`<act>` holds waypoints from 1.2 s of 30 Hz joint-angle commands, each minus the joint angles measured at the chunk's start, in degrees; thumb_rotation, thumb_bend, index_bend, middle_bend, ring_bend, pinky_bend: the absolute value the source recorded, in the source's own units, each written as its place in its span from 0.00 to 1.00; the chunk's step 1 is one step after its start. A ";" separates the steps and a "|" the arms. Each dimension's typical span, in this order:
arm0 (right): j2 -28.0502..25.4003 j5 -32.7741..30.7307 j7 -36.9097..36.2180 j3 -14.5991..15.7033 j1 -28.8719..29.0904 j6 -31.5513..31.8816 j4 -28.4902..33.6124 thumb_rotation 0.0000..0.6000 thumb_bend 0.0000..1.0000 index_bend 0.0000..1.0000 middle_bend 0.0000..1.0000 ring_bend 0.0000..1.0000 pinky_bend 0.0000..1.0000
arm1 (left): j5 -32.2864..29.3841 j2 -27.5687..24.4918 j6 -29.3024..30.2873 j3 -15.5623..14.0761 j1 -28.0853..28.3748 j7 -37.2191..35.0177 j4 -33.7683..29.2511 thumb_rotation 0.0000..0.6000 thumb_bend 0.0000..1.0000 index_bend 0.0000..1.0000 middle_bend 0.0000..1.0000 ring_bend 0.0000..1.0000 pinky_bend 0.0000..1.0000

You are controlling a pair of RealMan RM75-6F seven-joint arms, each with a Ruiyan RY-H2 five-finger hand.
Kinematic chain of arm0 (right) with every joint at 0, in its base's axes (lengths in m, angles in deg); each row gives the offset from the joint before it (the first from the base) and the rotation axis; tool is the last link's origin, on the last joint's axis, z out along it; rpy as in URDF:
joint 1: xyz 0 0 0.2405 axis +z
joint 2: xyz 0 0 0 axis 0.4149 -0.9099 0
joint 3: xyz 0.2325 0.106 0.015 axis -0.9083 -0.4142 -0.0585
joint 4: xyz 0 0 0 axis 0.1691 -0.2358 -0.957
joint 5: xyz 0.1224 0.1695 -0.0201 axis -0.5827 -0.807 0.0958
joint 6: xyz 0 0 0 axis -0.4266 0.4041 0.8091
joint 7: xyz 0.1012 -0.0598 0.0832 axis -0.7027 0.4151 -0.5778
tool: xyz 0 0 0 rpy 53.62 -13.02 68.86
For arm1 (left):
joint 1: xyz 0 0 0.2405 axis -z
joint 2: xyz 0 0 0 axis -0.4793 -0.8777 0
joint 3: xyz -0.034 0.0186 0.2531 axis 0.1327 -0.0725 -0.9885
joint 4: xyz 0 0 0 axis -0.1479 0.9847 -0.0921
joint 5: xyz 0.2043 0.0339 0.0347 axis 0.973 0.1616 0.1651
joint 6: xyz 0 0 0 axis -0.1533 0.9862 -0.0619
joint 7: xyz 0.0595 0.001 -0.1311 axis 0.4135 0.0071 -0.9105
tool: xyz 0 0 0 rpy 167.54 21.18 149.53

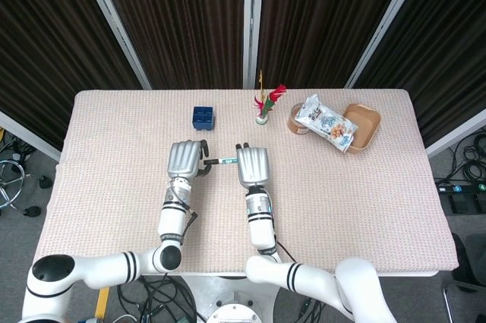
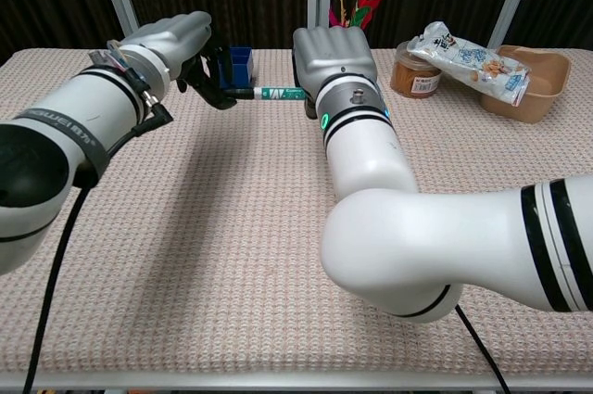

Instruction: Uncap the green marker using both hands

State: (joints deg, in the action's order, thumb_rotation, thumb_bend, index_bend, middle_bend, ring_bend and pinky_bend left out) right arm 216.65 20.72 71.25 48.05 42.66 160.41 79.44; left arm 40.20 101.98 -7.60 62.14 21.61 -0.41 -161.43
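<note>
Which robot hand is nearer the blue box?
Left. The left robot hand is just in front of the blue box; the right robot hand is farther off, toward the table's middle.
</note>
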 commanded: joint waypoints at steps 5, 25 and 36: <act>0.00 -1.30 -0.21 0.97 0.56 0.16 -0.04 1.00 0.33 0.67 0.59 0.92 0.99 | 0.49 0.31 0.04 -0.15 0.29 -0.61 0.50 1.00 0.28 0.58 0.59 0.53 0.58; -1.20 0.90 -1.54 0.84 -1.86 3.15 -0.02 1.00 0.35 0.72 0.64 0.92 0.99 | 1.26 -3.44 -1.70 -0.73 -1.63 -4.45 0.58 1.00 0.35 0.66 0.68 0.62 0.65; -12.58 4.01 -0.51 1.20 -12.80 8.98 14.13 1.00 0.35 0.75 0.66 0.92 0.99 | 2.18 -10.56 -3.63 -2.38 -7.21 -11.30 1.27 1.00 0.35 0.68 0.71 0.65 0.67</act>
State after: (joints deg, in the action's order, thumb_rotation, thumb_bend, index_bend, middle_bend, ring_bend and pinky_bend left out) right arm 207.05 24.13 69.99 48.87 32.74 167.72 89.63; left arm 42.72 91.97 -10.82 59.95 14.99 -11.12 -159.96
